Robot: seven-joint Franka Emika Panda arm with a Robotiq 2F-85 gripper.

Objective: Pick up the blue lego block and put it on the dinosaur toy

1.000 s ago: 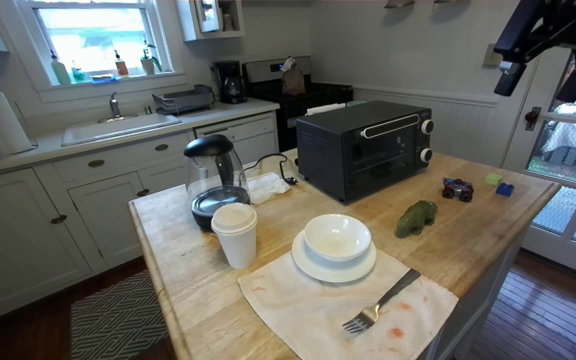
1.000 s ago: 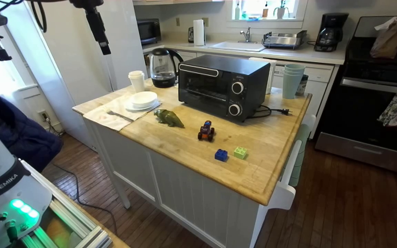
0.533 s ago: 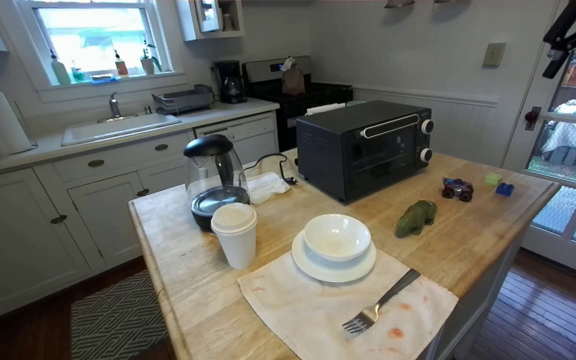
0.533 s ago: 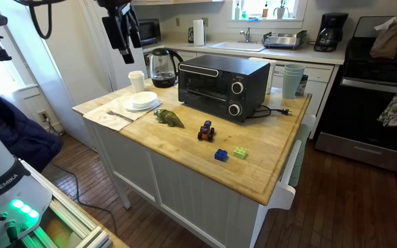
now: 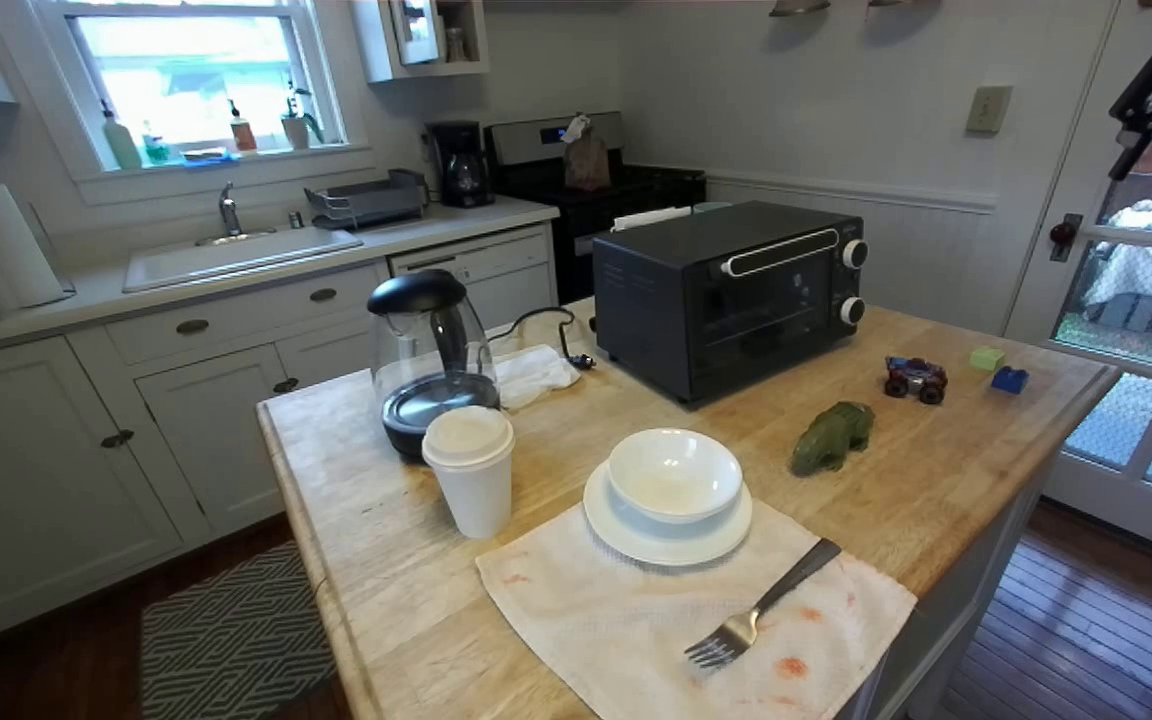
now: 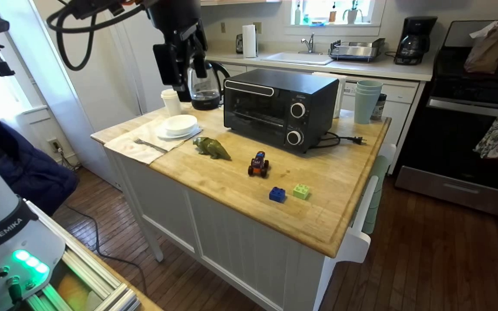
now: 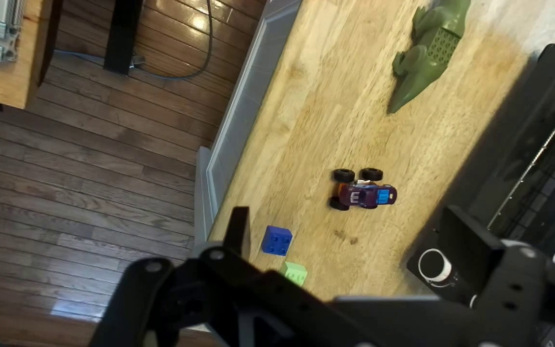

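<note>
Dark blue plastic block, square with four studs, lies below the end effector.
The end effector stands wide, well above the table.

1. blue block and green block: smooth plastic, studded on top.
2. dinosaur: smooth plastic with a low sheen, a studded patch on its back.
3. table top: grained wood, softly shiny.
4. floor: wooden boards, glossy with bright reflections.
5. bowl and plate: smooth and glossy, like ceramic.
6. fork: shiny metal tines, duller dark handle.
7. placemat: matt, textured cloth.
8. oven: near-matt dark casing, glossy glass door.
9. kettle: clear glass, glossy plastic lid.
10. cup: matt, paper-like.
11. gripper: mostly matt black.
</note>
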